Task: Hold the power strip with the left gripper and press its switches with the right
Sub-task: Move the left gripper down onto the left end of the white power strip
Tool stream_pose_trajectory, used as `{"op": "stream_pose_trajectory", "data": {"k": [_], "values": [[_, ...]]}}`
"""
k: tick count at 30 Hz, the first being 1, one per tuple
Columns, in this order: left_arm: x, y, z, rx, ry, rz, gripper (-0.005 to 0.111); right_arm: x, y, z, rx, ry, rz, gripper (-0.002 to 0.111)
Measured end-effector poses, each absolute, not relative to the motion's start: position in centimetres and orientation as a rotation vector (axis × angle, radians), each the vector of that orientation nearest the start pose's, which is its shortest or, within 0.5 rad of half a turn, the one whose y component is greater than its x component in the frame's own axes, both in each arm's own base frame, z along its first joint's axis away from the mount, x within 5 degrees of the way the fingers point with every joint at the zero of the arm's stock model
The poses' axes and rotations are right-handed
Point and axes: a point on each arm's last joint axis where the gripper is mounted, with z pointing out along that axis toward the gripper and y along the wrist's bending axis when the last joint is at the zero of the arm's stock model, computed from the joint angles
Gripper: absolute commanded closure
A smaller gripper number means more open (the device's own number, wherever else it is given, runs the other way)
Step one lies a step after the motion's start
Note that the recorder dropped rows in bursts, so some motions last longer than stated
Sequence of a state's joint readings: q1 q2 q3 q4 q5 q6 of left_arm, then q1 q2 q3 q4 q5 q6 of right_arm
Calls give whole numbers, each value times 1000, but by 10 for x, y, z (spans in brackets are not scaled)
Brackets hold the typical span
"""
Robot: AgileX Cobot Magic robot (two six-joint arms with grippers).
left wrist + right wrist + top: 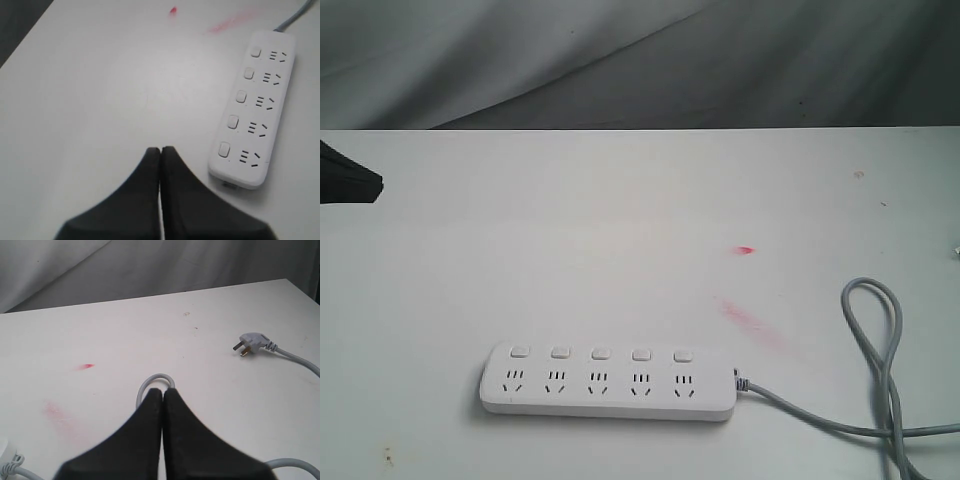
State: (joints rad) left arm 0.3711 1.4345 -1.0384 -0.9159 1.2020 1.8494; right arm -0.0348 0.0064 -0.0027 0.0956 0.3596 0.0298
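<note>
The white power strip (pixel 608 383) lies flat near the table's front edge, its row of square switches (pixel 601 353) along its far side and its grey cord (pixel 875 340) looping off to the right. The left wrist view shows the power strip (pixel 252 110) and its switches (pixel 241 96) beside my left gripper (pixel 160 150), which is shut, empty and hovering apart from the strip's end. Only a black tip of the left gripper (pixel 350 178) shows at the exterior view's left edge. My right gripper (pixel 163 391) is shut and empty above the cord's loop (pixel 156 382).
The cord's plug (pixel 253 343) lies on the white table (pixel 620 230) towards the right. Red marks (pixel 745 250) stain the tabletop behind the strip. A grey cloth backdrop (pixel 640 60) hangs beyond the table's far edge.
</note>
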Motion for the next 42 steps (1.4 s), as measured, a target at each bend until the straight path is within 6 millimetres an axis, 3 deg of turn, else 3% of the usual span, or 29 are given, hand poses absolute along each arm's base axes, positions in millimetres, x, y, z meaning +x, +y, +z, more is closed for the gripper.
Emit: {"op": "stream_pose_trajectory", "data": {"k": [17,22,26,30,32,42], "values": [[269,29,296,1281,1867,-417,105,53,1,181,119,1842,90,108],[279,32,281,1380,1788,-411,103,53,1,181,119,1842,90,108],[290,33,248,1465,1841,-499,78,53,1,181,119,1842,90,108],[296,24,213,1640,1891,-598,25,53,1,181,119,1842,90,108],[298,18,198,1709,1900,-651,4,53,1,181,119,1842,90,108],[305,-10,175,1769,1870,-782,2,53,1,181,119,1842,90,108]]}}
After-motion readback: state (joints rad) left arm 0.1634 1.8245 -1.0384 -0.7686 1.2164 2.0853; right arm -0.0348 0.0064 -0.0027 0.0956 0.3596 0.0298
